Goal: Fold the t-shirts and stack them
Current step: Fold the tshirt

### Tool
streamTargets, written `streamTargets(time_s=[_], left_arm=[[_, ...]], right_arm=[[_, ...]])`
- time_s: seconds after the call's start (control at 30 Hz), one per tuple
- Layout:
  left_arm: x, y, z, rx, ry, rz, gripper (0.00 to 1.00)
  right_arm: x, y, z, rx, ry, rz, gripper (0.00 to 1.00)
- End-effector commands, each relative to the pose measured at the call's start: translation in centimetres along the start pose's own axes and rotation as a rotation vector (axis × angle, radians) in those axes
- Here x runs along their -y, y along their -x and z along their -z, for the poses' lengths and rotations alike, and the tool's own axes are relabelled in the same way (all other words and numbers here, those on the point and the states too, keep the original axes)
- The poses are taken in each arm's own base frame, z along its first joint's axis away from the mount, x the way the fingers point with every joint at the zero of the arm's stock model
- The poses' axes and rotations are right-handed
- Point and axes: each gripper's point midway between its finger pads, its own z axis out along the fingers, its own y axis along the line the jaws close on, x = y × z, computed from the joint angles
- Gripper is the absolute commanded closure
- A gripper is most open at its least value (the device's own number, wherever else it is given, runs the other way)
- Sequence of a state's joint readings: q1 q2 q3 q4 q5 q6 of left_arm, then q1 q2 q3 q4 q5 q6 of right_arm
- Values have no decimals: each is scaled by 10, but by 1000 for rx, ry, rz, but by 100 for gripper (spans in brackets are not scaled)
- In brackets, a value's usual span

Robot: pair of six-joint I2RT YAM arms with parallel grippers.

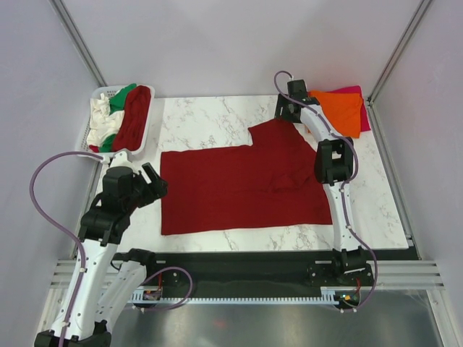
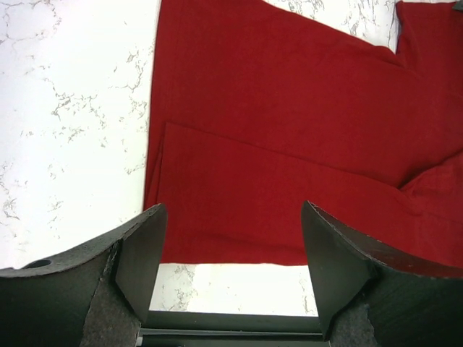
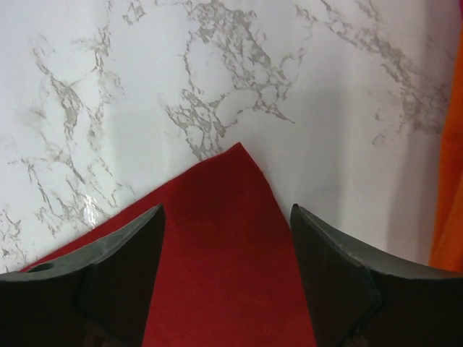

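A dark red t-shirt [image 1: 239, 184] lies spread flat on the marble table, one sleeve pointing to the back. My left gripper [image 1: 155, 182] is open and empty at the shirt's left edge. In the left wrist view the shirt [image 2: 289, 144] lies just ahead of the open gripper [image 2: 231, 249], with a folded-over layer showing. My right gripper [image 1: 283, 114] is open above the sleeve's far corner. In the right wrist view that corner [image 3: 224, 217] lies between the fingertips of the gripper [image 3: 226, 249]. A folded orange t-shirt [image 1: 340, 110] lies on a magenta-pink one [image 1: 356, 91] at the back right.
A white lattice basket [image 1: 99, 95] at the back left holds a white [image 1: 99, 119], a green [image 1: 121, 95] and a second dark red t-shirt [image 1: 134, 116]. Grey walls stand on three sides. The orange cloth [image 3: 452, 181] shows at the right wrist view's right edge.
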State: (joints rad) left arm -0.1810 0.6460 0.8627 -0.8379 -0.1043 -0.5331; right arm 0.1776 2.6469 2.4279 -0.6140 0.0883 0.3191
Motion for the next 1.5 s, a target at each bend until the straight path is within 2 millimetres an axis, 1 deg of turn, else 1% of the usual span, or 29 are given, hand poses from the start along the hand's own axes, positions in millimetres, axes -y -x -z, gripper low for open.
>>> streamTargets(time_s=[0.0,0.13,0.2,0.23,0.33,0.37,0.4,0.43,0.47,0.5,0.53,0.57,0.6,0.63,0.67,0.7,0.73,0.77,0.8,0.87,0.93,0.97,1.07,1.1,1.13,1.2,1.23,1.33,1.47], left_arm=[[-3,8,-2,36,15,-27,19],[-3,7,-5,27,22,-28,19],[-4,6,-7,16,28,-28,19],[-4,6,-9,13,33,-28,19],[-6,4,-16,-12,59,-34,20],[-7,6,-19,-15,75,-31,20],[-6,11,-21,-11,85,-26,20],[-7,8,-32,-48,114,-29,20],[-5,14,-39,-45,123,-34,19],[0,25,-43,-36,121,-45,18],[-3,21,-65,-95,173,-64,17],[-1,25,-75,-106,189,-75,17],[5,41,-85,-101,202,-81,18],[6,48,-107,-126,251,-84,22],[6,48,-121,-150,273,-91,22],[8,50,-134,-160,290,-82,25],[3,38,-160,-221,330,-95,26],[13,54,-172,-198,318,-88,26],[14,57,-182,-198,330,-89,26],[16,59,-212,-223,351,-103,26],[13,58,-232,-239,377,-119,26],[10,52,-249,-264,390,-134,26],[6,49,-267,-287,392,-130,27],[2,41,-276,-308,397,-136,27],[3,38,-282,-314,383,-138,28],[5,35,-289,-325,365,-148,29],[6,37,-291,-314,361,-147,29],[7,40,-294,-301,354,-147,29],[6,43,-304,-295,347,-144,29]], right_arm=[[-10,-1,-10,24,6,27,23],[-6,-14,-24,7,-6,38,32],[-6,-15,-26,4,-4,40,50],[-6,-18,-27,-1,-3,41,67],[-8,-16,-26,6,2,46,88],[-7,-15,-24,10,-6,48,100],[-7,-7,-18,25,-4,45,100],[-9,-2,-11,30,-3,45,100],[-10,2,-4,35,2,43,100],[-18,23,19,79,19,40,100],[-22,31,30,101,27,39,100],[-26,29,36,99,31,43,100],[-34,49,60,151,56,39,100],[-38,52,75,164,68,38,100],[-36,39,69,134,60,44,100],[-38,51,86,171,66,35,100],[-32,36,84,139,50,38,100],[-30,40,96,155,44,35,100],[-19,29,94,137,3,38,100],[-14,33,107,156,-1,37,100],[-7,27,106,147,-10,35,100],[-6,29,108,150,-10,33,100],[-2,32,111,158,-22,28,100],[1,34,112,163,-33,28,100],[11,37,112,174,-75,22,100],[25,35,109,166,-123,-6,100],[39,36,108,164,-160,-28,100],[57,33,101,149,-198,-58,100],[72,33,97,146,-235,-66,100]])
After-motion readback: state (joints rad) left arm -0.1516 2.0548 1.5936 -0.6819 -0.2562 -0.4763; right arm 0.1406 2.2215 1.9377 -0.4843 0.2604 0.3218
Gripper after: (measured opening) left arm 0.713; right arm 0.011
